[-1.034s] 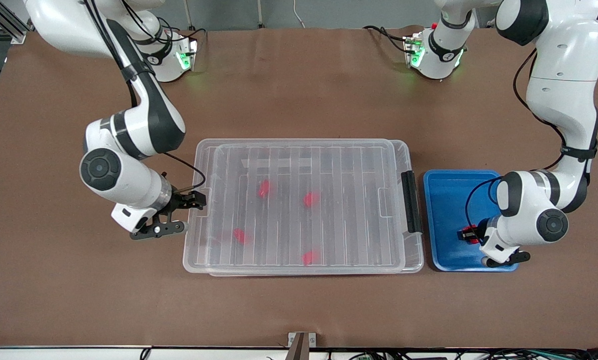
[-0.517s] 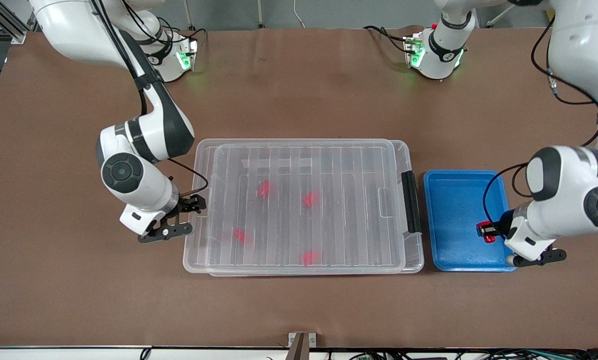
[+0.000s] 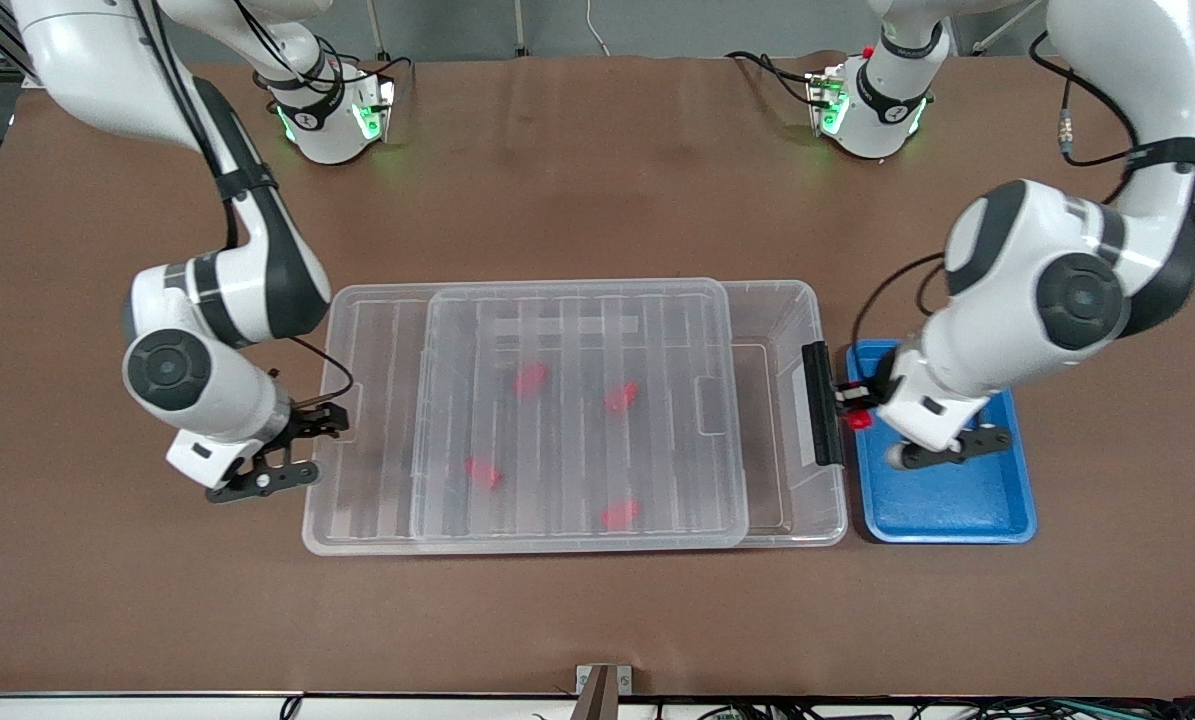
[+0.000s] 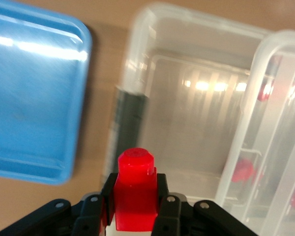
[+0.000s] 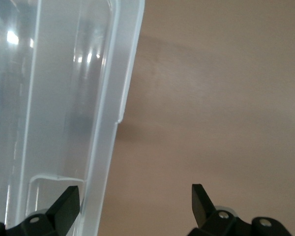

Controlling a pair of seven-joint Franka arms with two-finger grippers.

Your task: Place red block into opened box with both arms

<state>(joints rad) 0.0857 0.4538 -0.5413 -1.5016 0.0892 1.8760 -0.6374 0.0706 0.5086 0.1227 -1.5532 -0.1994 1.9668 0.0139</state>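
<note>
My left gripper (image 3: pixel 854 408) is shut on the red block (image 3: pixel 861 421), held up over the gap between the blue tray and the box's black clip handle (image 3: pixel 819 400). In the left wrist view the red block (image 4: pixel 134 184) sits between the shut fingers of the left gripper (image 4: pixel 135 192), stub outward. The clear box (image 3: pixel 777 290) is uncovered at the left arm's end; its ribbed lid (image 3: pixel 577 330) overhangs the right arm's end. My right gripper (image 3: pixel 329 420) is open at the lid's tab, and in its wrist view the right gripper (image 5: pixel 135 201) straddles the lid's rim (image 5: pixel 113 123).
Several red blocks lie in the box under the lid, one (image 3: pixel 530 378) near the middle. The blue tray (image 3: pixel 957 500) lies beside the box's handle end. In the left wrist view the box's bare floor (image 4: pixel 196 128) shows next to the lid (image 4: pixel 280 123).
The lid has slid toward the right arm's end along with the right gripper, uncovering the handle end. The left gripper has risen off the tray with the block and moved toward the box.
</note>
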